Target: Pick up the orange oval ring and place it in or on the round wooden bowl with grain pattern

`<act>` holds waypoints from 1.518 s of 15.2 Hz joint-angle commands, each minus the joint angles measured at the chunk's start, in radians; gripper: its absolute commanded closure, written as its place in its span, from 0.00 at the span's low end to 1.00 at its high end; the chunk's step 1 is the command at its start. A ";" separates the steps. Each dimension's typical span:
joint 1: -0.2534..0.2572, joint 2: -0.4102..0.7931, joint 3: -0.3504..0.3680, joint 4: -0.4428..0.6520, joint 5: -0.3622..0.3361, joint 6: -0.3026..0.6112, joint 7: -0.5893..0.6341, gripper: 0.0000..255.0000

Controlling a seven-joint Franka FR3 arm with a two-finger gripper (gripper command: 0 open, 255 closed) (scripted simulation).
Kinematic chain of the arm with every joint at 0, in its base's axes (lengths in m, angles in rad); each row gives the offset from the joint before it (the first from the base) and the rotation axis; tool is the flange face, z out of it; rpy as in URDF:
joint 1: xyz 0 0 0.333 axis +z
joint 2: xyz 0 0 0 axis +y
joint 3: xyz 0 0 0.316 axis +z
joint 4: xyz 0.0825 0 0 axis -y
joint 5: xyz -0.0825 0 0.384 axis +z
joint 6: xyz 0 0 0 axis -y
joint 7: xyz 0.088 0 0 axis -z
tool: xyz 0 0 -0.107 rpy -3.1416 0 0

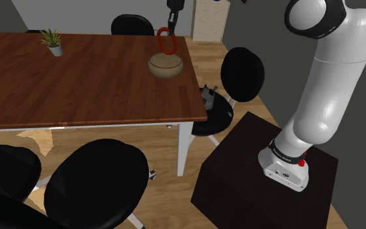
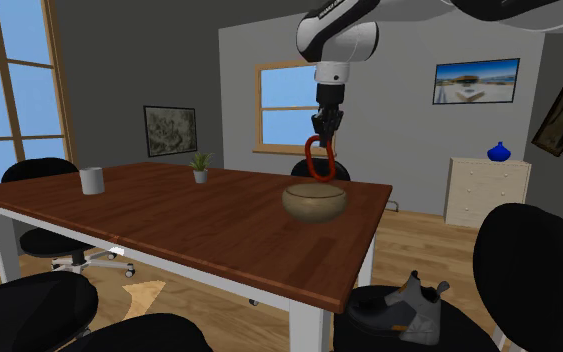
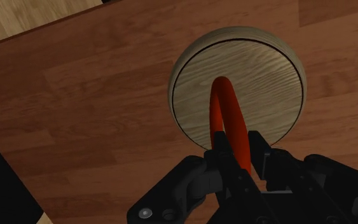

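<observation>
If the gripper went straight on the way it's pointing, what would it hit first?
The wooden bowl, most likely: the gripper points straight down at it, so the orange ring it clasps would touch the bowl's inside first.

- Bowl (image 1: 166, 65) mouth open upward; ring (image 1: 166, 41) hangs just above it, so top approach is free.
- Desk (image 1: 77, 84) bare round the bowl; plant (image 1: 52, 40) & mug (image 2: 92, 180) well apart.
- Chair (image 1: 242, 73) just off desk corner nr bowl, in the way on that side.
</observation>
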 commanded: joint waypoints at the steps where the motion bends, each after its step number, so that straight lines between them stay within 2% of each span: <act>1: -0.002 -0.004 -0.001 -0.034 0.000 0.031 -0.001 1.00; 10: -0.002 -0.006 -0.001 -0.057 0.000 0.052 0.000 1.00; 11: -0.002 -0.006 -0.001 -0.058 0.000 0.052 0.000 0.00; 16: -0.002 -0.006 -0.001 -0.057 0.000 0.052 0.000 0.00; 20: 0.001 -0.025 0.001 0.041 0.001 -0.065 -0.001 0.00; 23: 0.001 -0.025 0.001 0.041 0.001 -0.065 -0.001 0.00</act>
